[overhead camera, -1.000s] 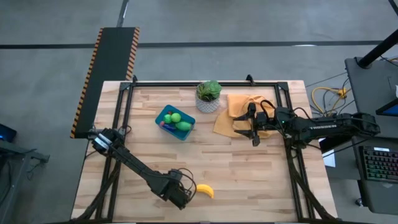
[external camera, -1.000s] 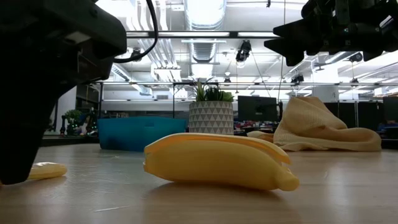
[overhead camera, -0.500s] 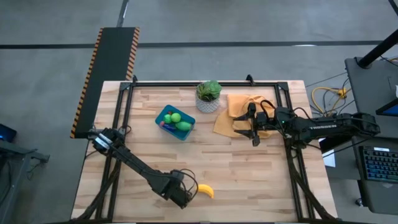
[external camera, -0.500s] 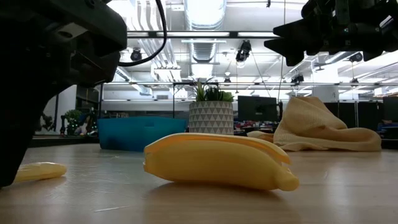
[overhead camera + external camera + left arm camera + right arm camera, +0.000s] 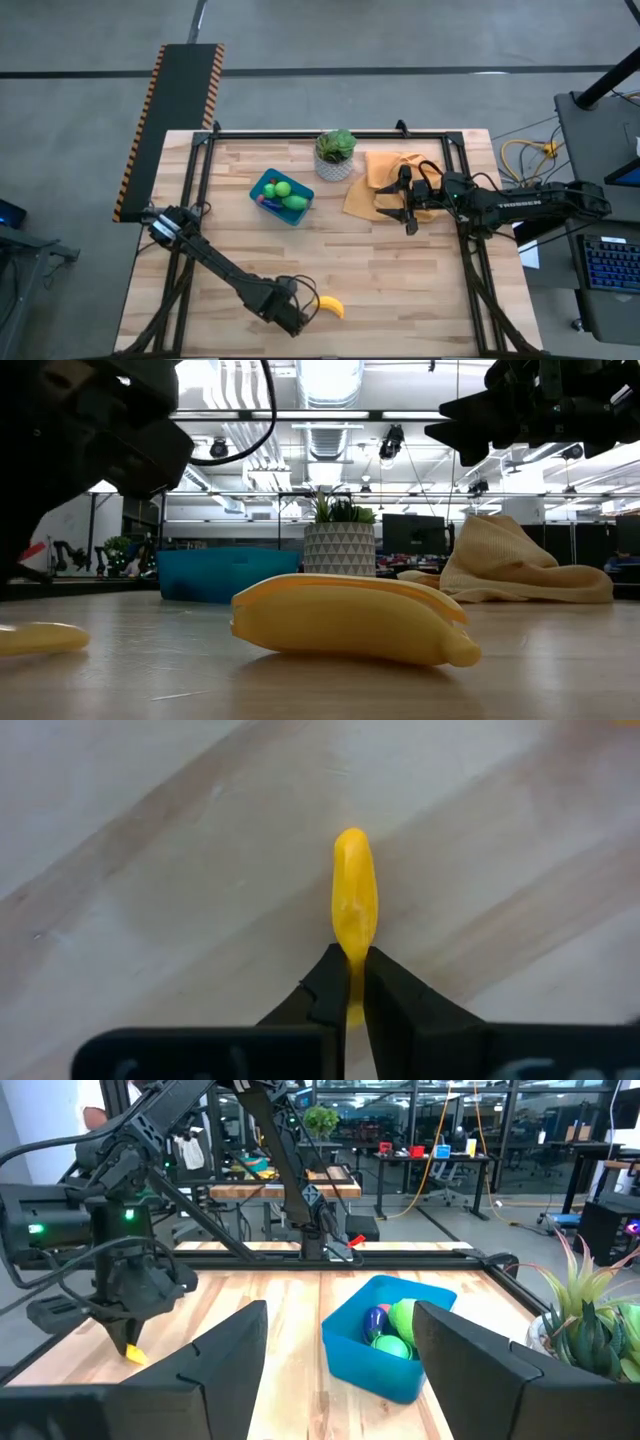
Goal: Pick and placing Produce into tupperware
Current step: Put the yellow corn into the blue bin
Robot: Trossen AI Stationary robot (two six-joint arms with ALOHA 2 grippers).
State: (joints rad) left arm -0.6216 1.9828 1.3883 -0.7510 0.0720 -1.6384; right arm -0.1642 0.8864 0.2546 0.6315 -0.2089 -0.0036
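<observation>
At the bench's (image 5: 400,270) 6 o'clock edge, the left gripper (image 5: 349,982) is clamped on a thin yellow piece (image 5: 354,905), likely light, stiff and slippery; the right gripper's (image 5: 408,210) fingers stand apart.

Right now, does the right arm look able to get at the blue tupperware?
Probably yes: the right gripper hovers open, facing the tupperware across bare table; the plant pot stands off to one side.
</observation>
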